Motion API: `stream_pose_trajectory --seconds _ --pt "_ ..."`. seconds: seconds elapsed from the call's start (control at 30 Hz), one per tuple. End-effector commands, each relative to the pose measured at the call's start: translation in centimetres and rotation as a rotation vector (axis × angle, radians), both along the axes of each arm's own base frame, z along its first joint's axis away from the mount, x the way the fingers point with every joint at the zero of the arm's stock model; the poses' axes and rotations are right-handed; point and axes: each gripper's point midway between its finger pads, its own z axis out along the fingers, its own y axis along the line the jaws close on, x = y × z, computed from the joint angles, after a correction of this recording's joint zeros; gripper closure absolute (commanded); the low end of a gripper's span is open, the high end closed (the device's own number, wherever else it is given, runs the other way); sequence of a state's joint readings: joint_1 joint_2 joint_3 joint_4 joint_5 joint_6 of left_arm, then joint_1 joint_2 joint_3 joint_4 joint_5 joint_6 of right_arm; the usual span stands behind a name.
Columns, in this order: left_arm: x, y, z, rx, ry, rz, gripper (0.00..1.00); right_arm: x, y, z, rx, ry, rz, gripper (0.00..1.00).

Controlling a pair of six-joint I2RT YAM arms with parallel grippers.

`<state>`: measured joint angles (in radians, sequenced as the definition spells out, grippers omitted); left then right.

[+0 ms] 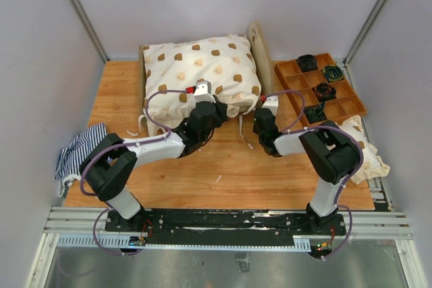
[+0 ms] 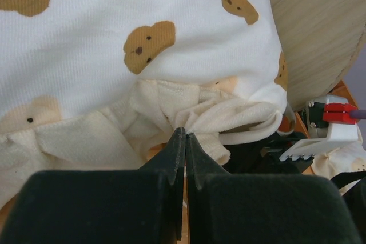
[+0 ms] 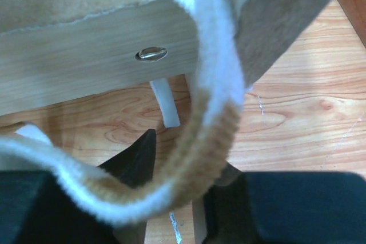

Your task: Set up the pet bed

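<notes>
One pet bed (image 1: 258, 50) stands at the far middle of the desk (image 1: 202, 177). Its rounded headboard is at the right end, and its frame is almost buried under a white cushion (image 1: 202, 69) printed with brown bears (from above, only the headboard and a strip of the left rail show).

At the cushion's near edge the left tool (image 2: 184, 141) has its jaws pressed together. The tips are right against a bunched cream frill (image 2: 189, 112) below the bear print; whether any cloth is caught between them I cannot tell.

The right tool (image 3: 183, 158) sits low at the bed's near right corner, beside a plywood side with a metal bolt (image 3: 151, 54) in it. Its jaws stand partway apart and a fluffy white-and-tan hem (image 3: 213, 112) loops through the gap. I cannot tell whether they press on it.

Just right of the headboard lies a brown tray (image 1: 351, 104) with dark small items in several of its compartments. A second bear-print cloth (image 1: 366, 148) is heaped on the near side of the tray, at the desk's right edge. A navy-and-white striped cloth (image 1: 81, 150) droops over the left edge.
</notes>
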<state>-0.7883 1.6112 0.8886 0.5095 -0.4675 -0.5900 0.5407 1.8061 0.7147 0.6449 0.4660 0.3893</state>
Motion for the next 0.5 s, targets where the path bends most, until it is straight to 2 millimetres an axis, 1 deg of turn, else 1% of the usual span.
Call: stream_pose_trajectory --seconds 0.0,0.1,0.17,0.2,0.27,0.33,0.37,0.4,0.47 --pt "0.7 -0.4 1.4 -0.058 -0.025 0.012 1.0 -0.4 -0.5 -2.6 -0.05 0.131 0.009 0.74" --pt "0.7 -0.5 1.3 -0.066 -0.018 0.01 1.0 -0.5 -0.5 -3.2 -0.066 0.163 0.007 0.84" --pt "0.6 -0.4 1.4 -0.067 -0.019 0.01 1.0 -0.4 -0.4 -3.3 -0.074 0.177 0.014 0.97" --pt "0.6 -0.4 1.4 -0.067 -0.02 0.012 1.0 -0.4 -0.3 -3.4 -0.075 0.181 0.017 0.99" --pt "0.6 -0.2 1.5 -0.065 -0.023 0.018 1.0 -0.8 -0.4 -3.6 -0.069 0.188 0.019 1.0" --pt "0.6 -0.1 1.5 -0.062 -0.024 0.019 1.0 -1.7 -0.2 -4.1 -0.02 0.196 0.032 1.0" --pt "0.6 -0.1 1.5 -0.063 -0.024 0.02 1.0 -2.3 0.4 -4.1 0.033 0.192 0.053 1.0" --pt "0.6 -0.1 1.4 -0.064 -0.022 0.021 1.0 -3.6 0.9 -4.5 0.101 0.202 0.063 1.0" --pt "0.7 -0.2 1.4 -0.066 -0.02 0.02 1.0 -4.9 1.7 -3.9 0.235 0.181 0.068 1.0"
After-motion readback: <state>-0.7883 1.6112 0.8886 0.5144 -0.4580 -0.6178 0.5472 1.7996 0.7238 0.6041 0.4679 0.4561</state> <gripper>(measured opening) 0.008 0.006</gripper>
